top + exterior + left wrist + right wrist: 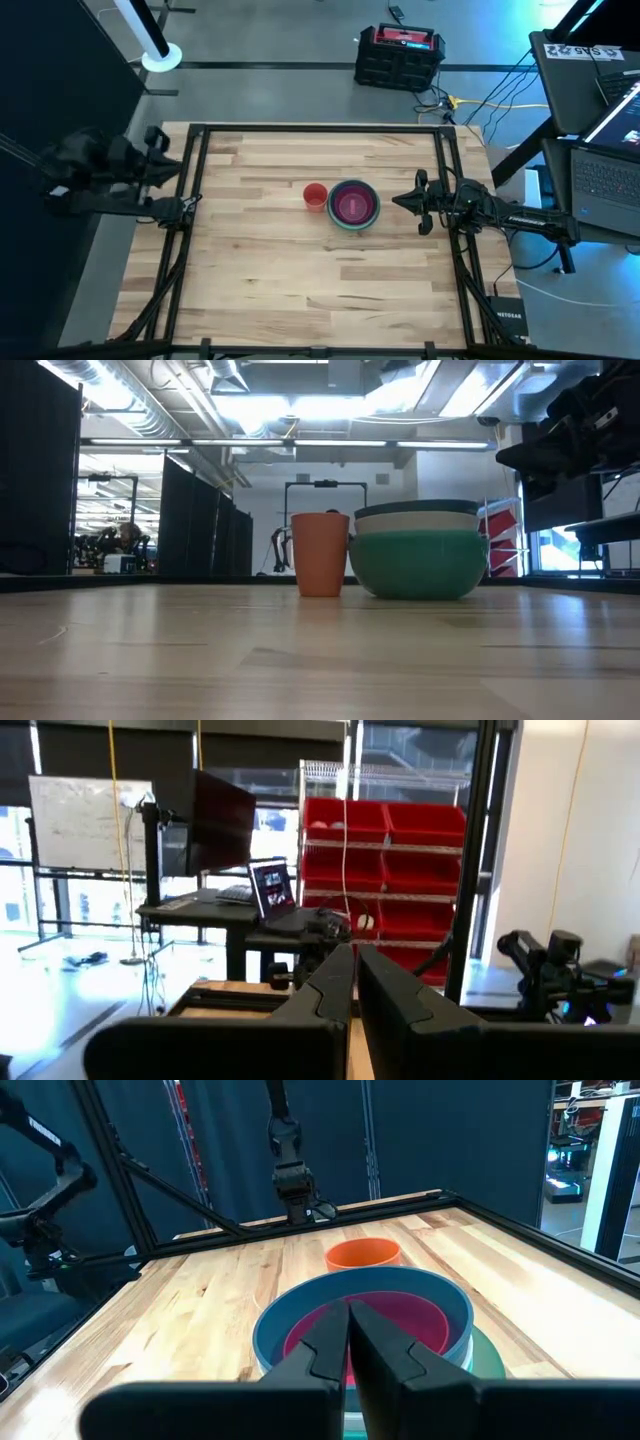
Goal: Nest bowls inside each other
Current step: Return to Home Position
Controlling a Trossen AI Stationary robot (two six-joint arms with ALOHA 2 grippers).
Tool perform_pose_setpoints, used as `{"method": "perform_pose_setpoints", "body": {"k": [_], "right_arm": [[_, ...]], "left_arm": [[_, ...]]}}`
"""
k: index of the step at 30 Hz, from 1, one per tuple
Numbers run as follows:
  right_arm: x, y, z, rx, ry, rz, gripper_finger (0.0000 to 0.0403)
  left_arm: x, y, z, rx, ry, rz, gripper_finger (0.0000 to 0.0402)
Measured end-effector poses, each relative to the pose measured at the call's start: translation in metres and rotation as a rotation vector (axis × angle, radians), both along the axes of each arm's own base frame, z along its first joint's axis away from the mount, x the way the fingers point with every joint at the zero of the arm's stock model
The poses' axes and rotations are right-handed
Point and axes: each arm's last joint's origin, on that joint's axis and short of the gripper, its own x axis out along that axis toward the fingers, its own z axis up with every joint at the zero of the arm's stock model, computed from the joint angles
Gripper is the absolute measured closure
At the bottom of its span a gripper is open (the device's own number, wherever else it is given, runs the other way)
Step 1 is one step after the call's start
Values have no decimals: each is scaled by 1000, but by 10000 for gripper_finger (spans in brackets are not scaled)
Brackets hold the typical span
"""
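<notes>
The bowls (pixel 353 205) stand nested in one stack at the table's middle. In the right wrist view a pink bowl (pixel 385 1320) sits inside a dark teal-blue one (pixel 300 1312), with a white rim and a green bowl (pixel 488 1352) below. The low view shows the green bowl (pixel 418 565) resting on the table. My right gripper (pixel 415 200) (pixel 347 1330) hovers shut just right of the stack, pointing level at it, apart from it. My left gripper (pixel 165 168) (pixel 355 975) is shut, drawn back above the table's left edge.
A small red cup (pixel 314 195) (pixel 320 553) stands upright just left of the stack. Black frame rails (pixel 200 150) run along the table's left, right and far edges. A red-and-black case (pixel 400 55) sits on the floor beyond the far edge.
</notes>
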Motion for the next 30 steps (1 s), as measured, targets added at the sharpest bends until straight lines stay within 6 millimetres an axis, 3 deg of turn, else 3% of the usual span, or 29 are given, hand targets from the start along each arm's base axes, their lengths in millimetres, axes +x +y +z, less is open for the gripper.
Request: {"method": "perform_pose_setpoints", "body": {"k": [11, 19, 30], "right_arm": [[0, 0, 0, 0, 0, 0, 402], [0, 0, 0, 0, 0, 0, 402], [0, 0, 0, 0, 1, 0, 402]], "left_arm": [[15, 0, -93, -50, -60, -9, 402], [37, 1, -127, -24, -63, -5, 402], [53, 1, -168, 50, -72, 19, 402]]}}
